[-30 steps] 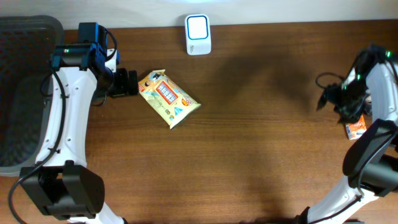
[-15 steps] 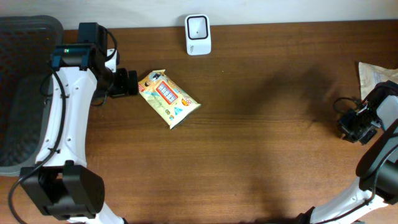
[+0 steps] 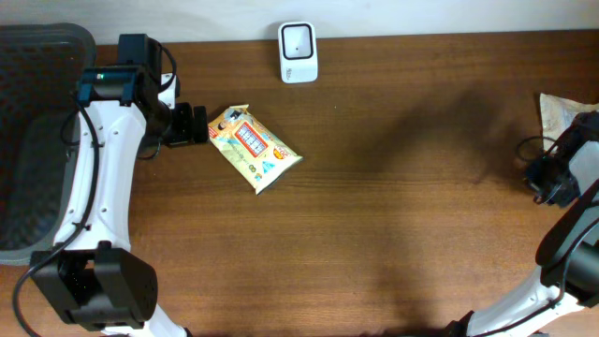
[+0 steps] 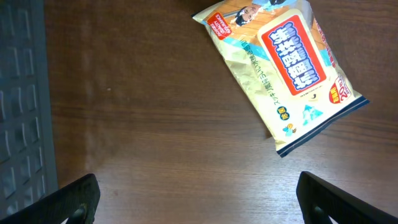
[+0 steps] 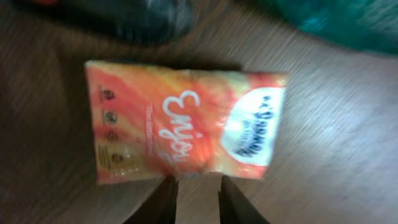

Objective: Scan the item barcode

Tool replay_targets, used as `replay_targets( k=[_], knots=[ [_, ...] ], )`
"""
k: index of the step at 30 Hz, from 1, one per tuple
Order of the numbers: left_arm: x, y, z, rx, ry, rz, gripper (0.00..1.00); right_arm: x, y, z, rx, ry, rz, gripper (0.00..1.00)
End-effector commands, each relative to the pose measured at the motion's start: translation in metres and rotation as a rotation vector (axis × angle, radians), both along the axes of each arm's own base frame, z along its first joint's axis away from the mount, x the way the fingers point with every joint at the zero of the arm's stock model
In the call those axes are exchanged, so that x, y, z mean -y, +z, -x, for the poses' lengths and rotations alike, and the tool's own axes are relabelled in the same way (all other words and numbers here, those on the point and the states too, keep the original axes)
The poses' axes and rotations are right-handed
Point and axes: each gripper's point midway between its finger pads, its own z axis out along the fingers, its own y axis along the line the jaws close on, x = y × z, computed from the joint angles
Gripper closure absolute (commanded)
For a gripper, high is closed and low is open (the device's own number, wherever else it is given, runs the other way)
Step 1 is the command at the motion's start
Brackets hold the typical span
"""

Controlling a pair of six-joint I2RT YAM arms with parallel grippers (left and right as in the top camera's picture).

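Three packets [image 3: 254, 148] [image 5: 186, 121] [image 3: 562, 112], one scanner [image 3: 298, 51], one basket [image 3: 37, 37]

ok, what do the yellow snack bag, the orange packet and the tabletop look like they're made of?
Yellow snack bag: thin plastic film, glossy; creases and a flat sealed end show.
Orange packet: likely glossy plastic or foil film, with a bright sheen near its white patch; the blur leaves it open.
Tabletop: dark wood or wood-look laminate, fairly matt, grain lines running across.

- Surface [image 3: 393, 187]: dark brown wood grain, with soft shadows over its right half.
- Perforated bin [image 3: 33, 140]: dark grey, at the left edge of view.
- Crumpled bag [image 3: 559, 110]: pale, at the far right edge, partly cut off.
- Teal item [image 5: 348, 22]: blurred, cannot be identified.
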Motion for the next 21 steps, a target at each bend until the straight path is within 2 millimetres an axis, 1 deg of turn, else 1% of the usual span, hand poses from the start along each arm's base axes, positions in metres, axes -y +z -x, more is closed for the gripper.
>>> replay_targets(
  k=[1,3,5,6,7,8,10,12,13,15,16,18,21],
  knots=[
    [-0.001,0.005,0.002,0.014,0.001,-0.004,0.01,0.027,0.034,-0.011,0.0,-0.017,0.103,0.76],
    [-0.001,0.005,0.002,0.014,0.001,-0.004,0.01,0.026,0.051,-0.018,0.021,-0.01,0.085,0.76],
    [-0.001,0.005,0.002,0.014,0.001,-0.004,0.01,0.019,0.063,-0.028,0.057,0.006,0.038,0.76],
    [-0.001,0.005,0.002,0.014,0.001,-0.004,0.01,0.01,0.067,-0.033,0.088,0.02,-0.012,0.76],
    [-0.001,0.005,0.002,0.014,0.001,-0.004,0.01,0.0,0.066,-0.037,0.108,0.032,-0.069,0.77],
    [-0.001,0.005,0.002,0.014,0.001,-0.004,0.01,-0.007,0.064,-0.036,0.11,0.037,-0.107,0.8],
    [-0.001,0.005,0.002,0.014,0.001,-0.004,0.01,-0.02,0.047,-0.024,0.062,0.038,-0.149,0.82],
    [-0.001,0.005,0.002,0.014,0.001,-0.004,0.01,-0.027,0.029,-0.013,0.03,0.02,-0.171,0.81],
    [-0.001,0.005,0.002,0.014,0.001,-0.004,0.01,-0.031,0.017,-0.006,0.014,-0.005,-0.181,0.81],
    [-0.001,0.005,0.002,0.014,0.001,-0.004,0.01,-0.035,-0.005,0.002,0.009,-0.018,-0.187,0.81],
    [-0.001,0.005,0.002,0.014,0.001,-0.004,0.01,-0.036,-0.012,0.004,0.01,-0.018,-0.183,0.81],
    [-0.001,0.005,0.002,0.014,0.001,-0.004,0.01,-0.03,-0.021,0.01,-0.005,-0.025,-0.14,0.81],
    [-0.001,0.005,0.002,0.014,0.001,-0.004,0.01,-0.009,-0.02,0.016,-0.044,-0.042,-0.02,0.81]
  ],
)
